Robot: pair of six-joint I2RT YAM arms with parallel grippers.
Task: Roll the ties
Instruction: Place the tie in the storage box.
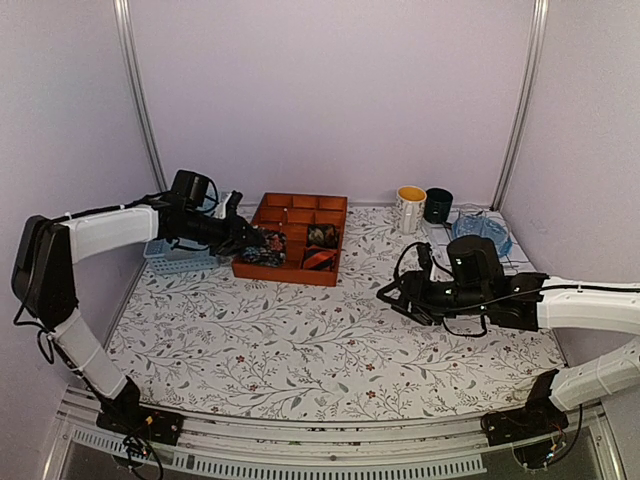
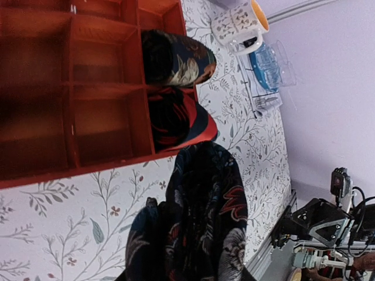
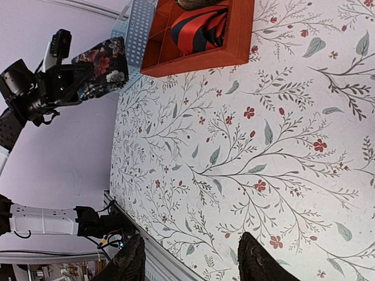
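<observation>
My left pincer [image 1: 245, 235], near the left side of the orange tray, clamps a tie [image 2: 205, 222]; my right pincer [image 1: 388, 295] hovers low, right of centre, jaws apart.

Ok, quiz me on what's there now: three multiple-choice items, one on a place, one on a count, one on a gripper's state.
1. Where is the red-and-black tie?
A) on the cloth
B) in the near right corner compartment of the orange tray
C) in the blue basket

2. How many mugs stand at the back right?
A) one
B) two
C) three

3. The left gripper is:
A) open and empty
B) shut on a cup
C) shut on a floral tie

Answers:
1 B: it lies coiled in that corner slot.
2 B: one white and one dark, side by side.
3 C: the tie sits between its fingers.
</observation>
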